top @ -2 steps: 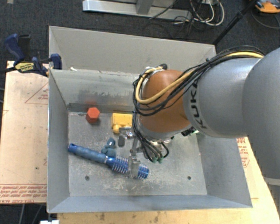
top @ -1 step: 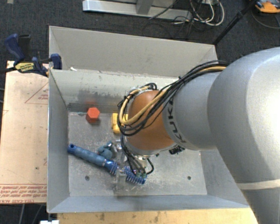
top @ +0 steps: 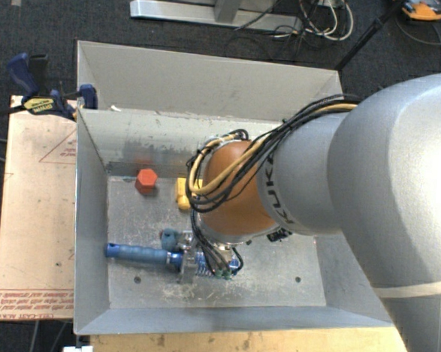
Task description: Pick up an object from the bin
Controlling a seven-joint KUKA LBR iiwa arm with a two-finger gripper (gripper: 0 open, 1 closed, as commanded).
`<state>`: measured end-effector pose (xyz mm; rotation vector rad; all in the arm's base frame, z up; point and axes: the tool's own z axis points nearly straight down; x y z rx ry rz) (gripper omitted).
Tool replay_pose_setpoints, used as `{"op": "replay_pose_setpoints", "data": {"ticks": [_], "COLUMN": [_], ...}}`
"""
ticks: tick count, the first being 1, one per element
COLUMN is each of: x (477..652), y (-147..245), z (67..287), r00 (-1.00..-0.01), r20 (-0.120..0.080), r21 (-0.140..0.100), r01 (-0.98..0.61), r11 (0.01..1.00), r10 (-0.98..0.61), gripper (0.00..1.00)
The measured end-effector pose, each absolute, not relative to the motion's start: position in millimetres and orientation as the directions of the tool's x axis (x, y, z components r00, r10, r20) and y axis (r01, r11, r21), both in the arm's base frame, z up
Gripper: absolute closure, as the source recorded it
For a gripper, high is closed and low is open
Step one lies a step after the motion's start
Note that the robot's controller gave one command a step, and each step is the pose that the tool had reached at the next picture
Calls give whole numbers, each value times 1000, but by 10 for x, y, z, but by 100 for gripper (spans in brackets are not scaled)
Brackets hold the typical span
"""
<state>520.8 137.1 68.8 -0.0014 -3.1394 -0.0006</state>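
Dark carpet is seen around a grey metal bin (top: 211,88), which is viewed from above.

Item 1. Arm (top: 401,184): large and silver-grey, entered from the right and reaching down into the bin. An orange cover (top: 230,198) is fitted at its wrist, and black and yellow cables (top: 229,161) are looped over that cover.

Item 2. Pincer (top: 191,266): found low over the bin floor, near the front wall and about midway across. How far it is opened cannot be told, as it is largely hidden beneath the wrist. Whether anything is held cannot be told either.

Item 3. Blue-handled tool (top: 136,254): laid flat on the floor at front left, lengthwise along the front wall. Its right end is met by the pincer.

Item 4. Small teal piece (top: 169,238): set just behind the tool's right end, beside the pincer.

Item 5. Orange hexagonal block (top: 146,180): placed towards the back left, well apart from the pincer.

Item 6. Yellow object (top: 181,194): partly covered by the wrist, to the right of the block.
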Motion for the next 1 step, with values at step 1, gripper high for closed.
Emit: {"op": "replay_pose_setpoints", "data": {"ticks": [1], "x": [5024], "y": [1232], "z": [2291], "r00": [-995], "r20": [-8], "r21": [1], "r01": [-96], "r11": [995], "r10": [-96], "gripper": [100]}}
